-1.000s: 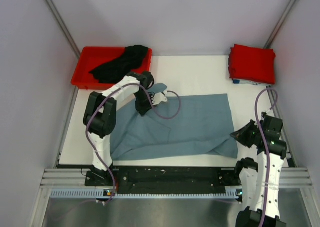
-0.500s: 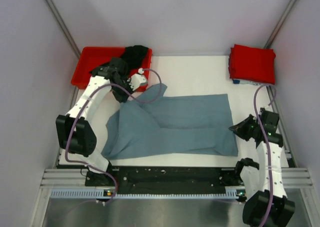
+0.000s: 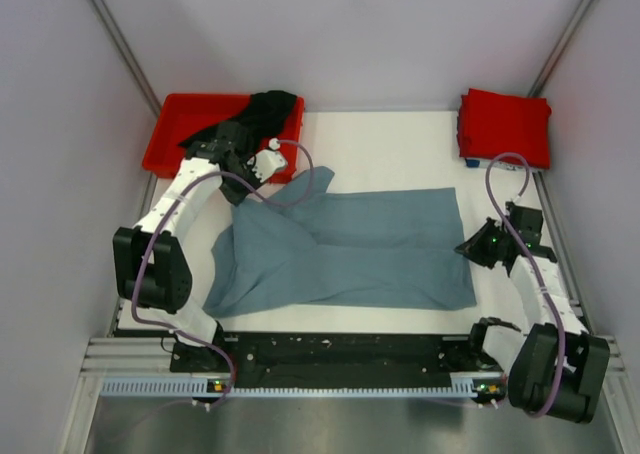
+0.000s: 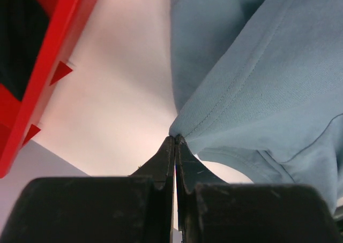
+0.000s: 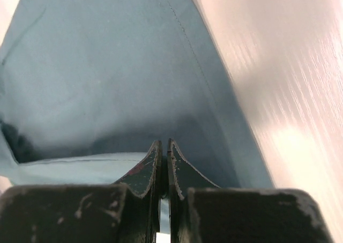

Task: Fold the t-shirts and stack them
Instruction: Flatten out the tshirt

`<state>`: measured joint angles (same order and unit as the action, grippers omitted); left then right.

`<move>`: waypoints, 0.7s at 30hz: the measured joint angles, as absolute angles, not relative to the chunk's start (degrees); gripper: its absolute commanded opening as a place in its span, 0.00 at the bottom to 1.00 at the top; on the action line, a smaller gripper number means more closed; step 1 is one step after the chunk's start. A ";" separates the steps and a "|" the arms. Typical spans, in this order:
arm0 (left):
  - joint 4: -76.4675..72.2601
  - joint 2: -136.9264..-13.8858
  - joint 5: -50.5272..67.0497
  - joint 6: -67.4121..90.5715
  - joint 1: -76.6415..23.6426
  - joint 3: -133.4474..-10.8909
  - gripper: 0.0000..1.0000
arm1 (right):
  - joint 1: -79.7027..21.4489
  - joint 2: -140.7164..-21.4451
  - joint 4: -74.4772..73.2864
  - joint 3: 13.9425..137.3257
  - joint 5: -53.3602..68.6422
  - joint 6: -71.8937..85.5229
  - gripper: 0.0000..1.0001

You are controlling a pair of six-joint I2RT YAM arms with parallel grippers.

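Note:
A grey-blue t-shirt (image 3: 370, 249) lies spread over the middle of the white table (image 3: 400, 149). My left gripper (image 3: 243, 192) is at its back left corner, next to the red bin. It is shut on the hem of the grey-blue t-shirt (image 4: 252, 82), the tips of the left gripper (image 4: 174, 138) pinching the edge. My right gripper (image 3: 465, 249) is at the shirt's right edge. The right gripper (image 5: 163, 144) is shut, with grey-blue cloth (image 5: 107, 71) all round its tips. A folded red t-shirt (image 3: 505, 124) lies at the back right. A black t-shirt (image 3: 250, 119) hangs crumpled over the bin.
The red plastic bin (image 3: 180, 139) stands at the back left corner, its wall (image 4: 51, 66) close to my left fingers. Grey walls enclose the table on three sides. A black rail (image 3: 340, 354) runs along the near edge between the arm bases.
My left arm has swung left toward the bin, drawing the shirt's back left corner out. My right gripper has moved away from the near edge along the right hem. The shirt lies flatter.

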<state>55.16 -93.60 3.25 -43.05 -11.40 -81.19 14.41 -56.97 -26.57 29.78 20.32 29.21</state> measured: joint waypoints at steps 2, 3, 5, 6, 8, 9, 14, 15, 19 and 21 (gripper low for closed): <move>53.98 -93.62 2.70 -43.03 -11.35 -81.19 0.00 | 13.52 -58.96 -25.45 29.98 19.88 28.42 0.00; 53.49 -93.62 2.50 -43.00 -11.35 -81.19 0.00 | 13.17 -60.20 -24.93 30.22 19.59 28.05 0.00; 52.53 -93.97 2.26 -43.00 -11.35 -81.19 0.00 | 12.84 -62.50 -24.67 30.85 19.05 27.33 0.00; 52.34 -94.17 2.24 -43.00 -11.35 -81.19 0.00 | 12.78 -63.35 -24.45 31.09 18.81 27.00 0.00; 51.96 -94.85 2.02 -43.00 -11.35 -81.21 0.00 | 12.78 -64.55 -24.21 31.64 17.91 26.52 0.00; 51.86 -95.22 2.02 -43.00 -11.35 -81.21 0.00 | 12.75 -64.86 -24.18 31.97 17.72 26.30 0.00; 54.39 -95.13 3.25 -43.22 -11.35 -82.24 0.00 | 12.73 -63.24 -26.50 33.89 18.52 25.74 0.00; 55.72 -94.72 3.86 -43.42 -11.35 -82.76 0.00 | 12.73 -61.47 -27.49 33.89 19.14 25.98 0.00; 61.78 -90.15 6.28 -44.27 -11.35 -84.14 0.00 | 12.73 -50.72 -33.26 33.89 21.34 28.10 0.00; 64.62 -86.19 7.55 -44.97 -11.35 -84.38 0.00 | 12.73 -45.36 -36.10 33.95 21.85 29.36 0.00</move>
<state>64.62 -86.19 7.55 -44.97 -11.35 -84.38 12.73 -45.36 -36.10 33.95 21.85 29.36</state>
